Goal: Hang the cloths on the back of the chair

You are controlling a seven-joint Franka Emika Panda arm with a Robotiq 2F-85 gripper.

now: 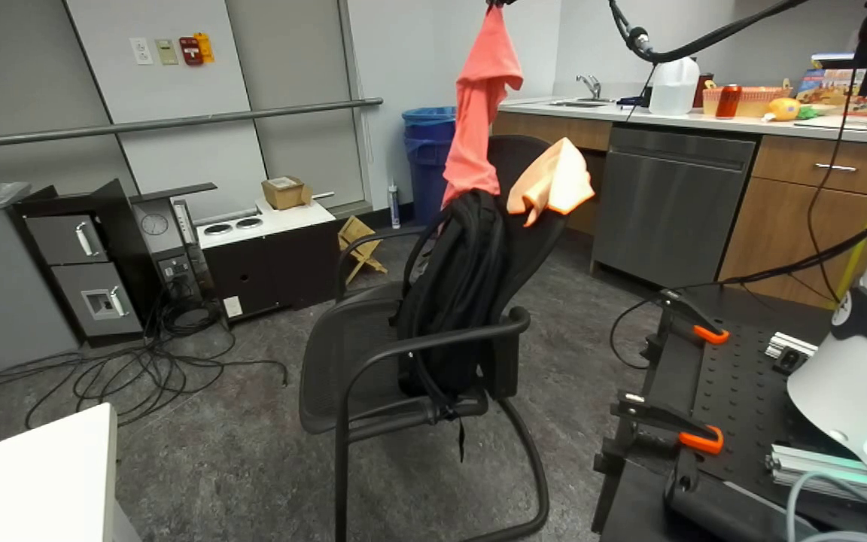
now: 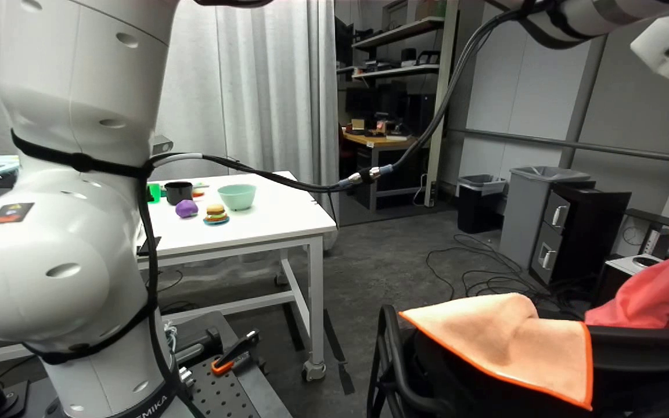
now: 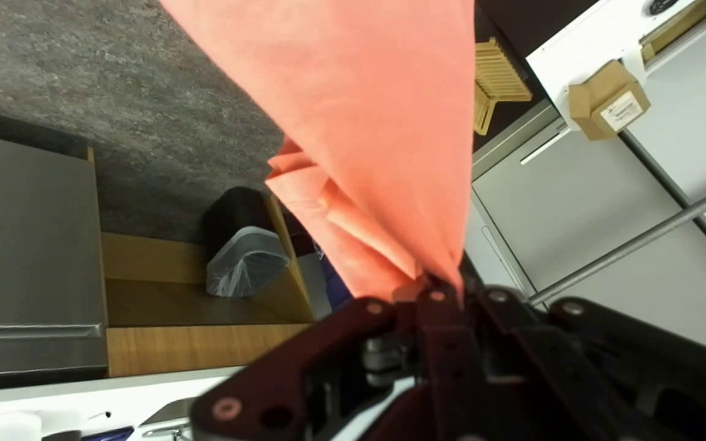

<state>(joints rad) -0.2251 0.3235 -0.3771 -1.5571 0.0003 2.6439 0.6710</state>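
- The end effector (image 3: pixel 444 293), at lower centre in the wrist view, held the coral-red cloth (image 1: pixel 475 113) between narrowed jaws.
- In an exterior view that cloth hung from top centre, its lower end overlapping the back of the chair (image 1: pixel 351 357).
- The orange cloth (image 1: pixel 550 181) draped over the back's edge, right of centre.
- Floor (image 1: pixel 580 339) stretched between chair and dishwasher (image 1: pixel 670 207).

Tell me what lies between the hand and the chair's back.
The coral-red cloth: in an exterior view it hangs from the hand down to the chair's back.
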